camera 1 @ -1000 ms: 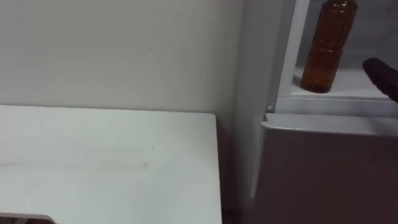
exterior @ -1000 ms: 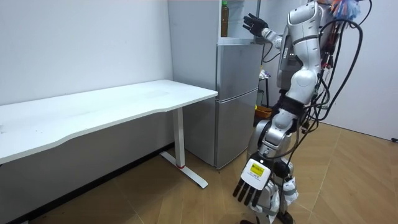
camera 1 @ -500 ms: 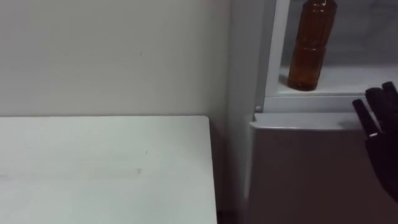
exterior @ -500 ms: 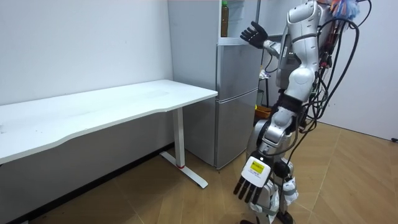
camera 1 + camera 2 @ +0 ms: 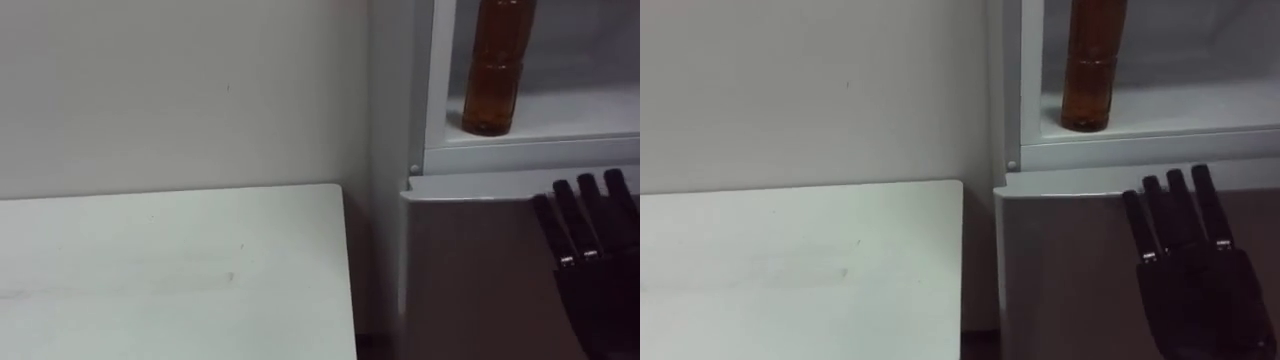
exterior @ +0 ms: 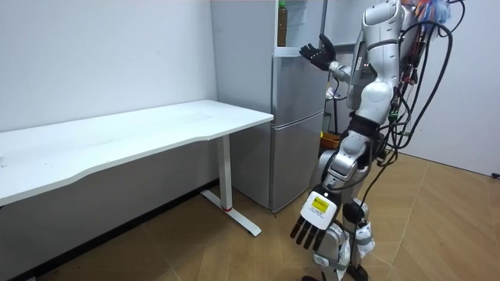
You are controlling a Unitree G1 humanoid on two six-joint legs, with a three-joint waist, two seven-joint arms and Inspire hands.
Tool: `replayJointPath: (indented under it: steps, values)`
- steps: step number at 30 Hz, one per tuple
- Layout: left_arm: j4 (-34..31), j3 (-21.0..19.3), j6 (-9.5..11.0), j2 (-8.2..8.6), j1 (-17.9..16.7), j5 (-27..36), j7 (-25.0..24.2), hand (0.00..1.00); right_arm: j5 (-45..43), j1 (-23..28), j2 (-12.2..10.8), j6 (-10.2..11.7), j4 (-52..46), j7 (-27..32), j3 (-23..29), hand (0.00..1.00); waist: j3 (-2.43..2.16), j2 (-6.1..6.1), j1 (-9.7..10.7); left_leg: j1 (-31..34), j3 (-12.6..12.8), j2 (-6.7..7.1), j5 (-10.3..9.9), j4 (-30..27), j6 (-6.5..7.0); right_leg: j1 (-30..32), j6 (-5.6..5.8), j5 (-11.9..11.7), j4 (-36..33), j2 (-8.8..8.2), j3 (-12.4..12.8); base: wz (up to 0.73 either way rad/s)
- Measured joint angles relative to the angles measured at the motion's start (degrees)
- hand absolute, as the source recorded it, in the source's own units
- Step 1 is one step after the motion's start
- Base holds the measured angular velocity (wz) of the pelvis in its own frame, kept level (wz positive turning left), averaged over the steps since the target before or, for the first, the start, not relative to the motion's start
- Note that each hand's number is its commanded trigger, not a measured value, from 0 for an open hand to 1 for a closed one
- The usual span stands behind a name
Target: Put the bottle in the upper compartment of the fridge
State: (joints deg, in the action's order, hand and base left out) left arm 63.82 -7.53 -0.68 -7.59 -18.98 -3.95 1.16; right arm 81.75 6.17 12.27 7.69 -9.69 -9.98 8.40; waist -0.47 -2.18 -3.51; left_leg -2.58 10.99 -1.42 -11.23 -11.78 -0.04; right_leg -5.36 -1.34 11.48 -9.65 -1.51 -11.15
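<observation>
Starting at the left of the eye views, a flat white rectangular tabletop (image 5: 170, 260) lies in the eight o'clock area, its right edge just beside a tall silver-grey metal fridge (image 5: 470, 260). A plain pale wall (image 5: 180, 90) rises behind the table at ten o'clock. The fridge's upper compartment is open. An amber, ribbed plastic bottle (image 5: 495, 70) stands upright on the compartment's white inner shelf (image 5: 580, 105) at one o'clock, near the shelf's left front corner, with nothing holding it. At four o'clock the robot's black right hand (image 5: 595, 265) is raised in front of the lower door. It sits below the shelf, at five o'clock of the bottle and apart from it, with its fingers straight, pointing up and holding nothing. In the room view the robot stands upright by the fridge, right arm lifted towards the open compartment. Its left hand (image 6: 314, 226) hangs low beside its leg, at six o'clock of the raised hand, fingers loosely straight and empty.
</observation>
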Motion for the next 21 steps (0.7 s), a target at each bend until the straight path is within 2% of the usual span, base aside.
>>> replayJointPath:
  steps: [3, 4, 5, 9, 12, 17, 21]
  values:
    - [0.6, 0.1, 0.0, 0.0, 0.3, 1.3, 0.0, 0.0, 1.3, 3.0, -1.3, -0.1, 1.7, -3.2, -0.3, 0.0, -0.02, -0.01, 0.0, 0.0, 0.0, 0.01, 0.0, 0.0, 0.01, 0.2, 0.0, 0.0, 0.0, -0.04, 0.0, -0.02]
    - [0.5, 0.5, 0.0, -0.01, 0.5, 2.0, 0.0, 0.0, 1.3, 4.0, -1.8, -0.2, 3.0, -3.9, -0.5, 0.0, -0.18, -0.24, 0.0, 0.0, 0.0, 0.03, 0.0, -0.1, 0.03, 0.2, 0.0, 0.0, 0.0, -0.09, 0.0, 0.0]
    - [0.5, 0.6, 0.0, -0.01, 0.6, 2.1, 0.0, 0.0, 1.2, 4.5, -1.9, -0.2, 3.9, -4.2, -0.6, 0.0, -0.09, -0.06, 0.0, 0.0, 0.0, 0.05, 0.0, -0.1, 0.04, 0.2, 0.01, 0.0, 0.0, -0.12, 0.0, 0.0]
    - [0.7, 1.0, 0.9, 0.06, 1.4, 2.1, 0.0, 0.0, 1.3, 7.7, -3.5, -0.3, 10.8, -5.1, -0.9, 0.0, -0.24, -0.36, -0.2, 0.0, 0.0, -0.02, -0.4, -1.0, 0.24, -0.1, 0.07, 0.1, -0.2, -0.2, 0.0, 0.0]
    - [0.6, 0.9, 1.0, 0.04, 1.3, 2.1, 0.0, 0.0, 1.9, 9.1, -3.4, -0.2, 14.8, -6.2, -0.9, 0.0, -0.36, -0.5, 0.0, -0.2, 0.0, -0.01, -0.5, -0.9, 0.34, -0.1, 0.16, 0.0, -0.3, -0.18, 0.5, -0.05]
    - [1.0, 1.0, 1.1, 0.16, 0.8, 2.2, 0.0, 0.0, 1.9, 8.9, -3.5, -0.3, 29.6, -7.6, -1.0, 0.0, -0.4, -0.14, 0.0, -1.1, 1.4, -0.24, -0.7, -0.8, 0.29, -0.5, 0.21, 0.0, -0.3, 0.1, 1.8, -0.1]
    - [1.0, 0.8, 1.7, 0.08, 0.7, 2.4, 1.3, 0.0, 2.9, 10.2, -3.5, -0.2, 37.9, -7.4, -1.0, 0.0, -0.4, 0.41, 0.4, -1.0, 1.3, -0.23, -0.8, -0.8, 0.27, -0.5, 0.22, 0.0, -0.2, 0.03, 1.4, -0.01]
